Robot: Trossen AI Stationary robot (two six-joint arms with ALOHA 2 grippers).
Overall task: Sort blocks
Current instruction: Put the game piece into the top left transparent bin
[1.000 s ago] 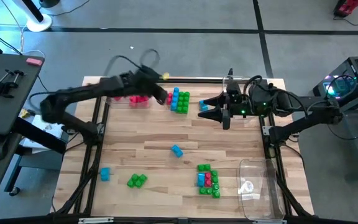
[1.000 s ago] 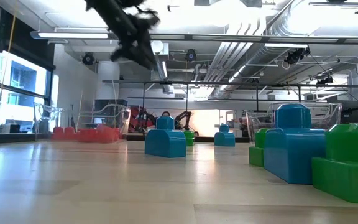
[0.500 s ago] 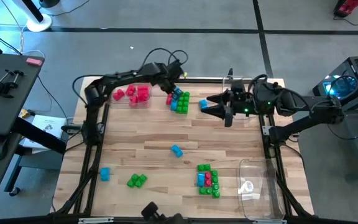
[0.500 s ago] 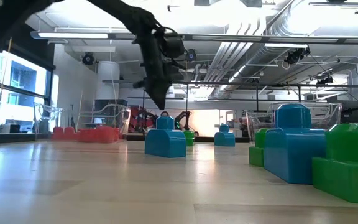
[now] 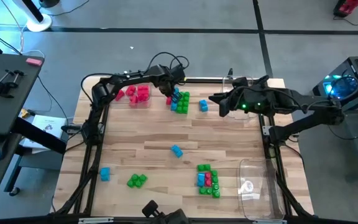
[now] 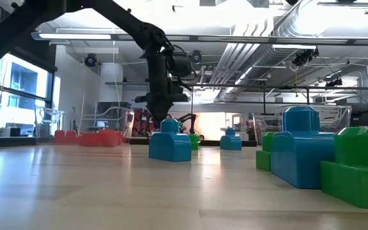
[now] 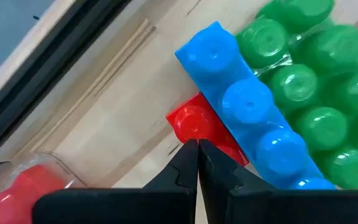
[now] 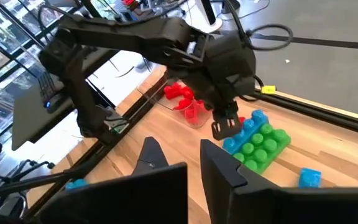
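Left hand [image 5: 168, 98], its fingers pressed together and gripping nothing, hangs over the far side of the surface [image 5: 166, 134] just beside a joined cluster of blocks [image 5: 179, 101]; the left wrist view shows the closed fingertips [image 7: 197, 163] at the edge of a single red block [image 7: 194, 122] tucked against a blue bar [image 7: 250, 106], which is itself joined to green blocks [image 7: 312, 93]. Closed tips suit a nudge or a pry, so the likely aim is to work the red block away from the blue and green ones, toward the clear tray [image 5: 134, 94] beside the cluster, where other red blocks [image 5: 140, 93] already lie. Right hand [image 5: 216, 99] hovers near the far right of the surface, fingers likewise shut and empty, close to a lone blue block [image 5: 203, 106] that rests untouched. Elsewhere, unsorted blocks lie apart: a blue one [image 5: 176, 150] at mid-surface, a blue one [image 5: 105, 174] and a green group [image 5: 137, 180] at the near left, and a mixed cluster [image 5: 207, 179] beside an empty clear tray [image 5: 257, 186] at the near right. Sorting appears to be at an early stage.
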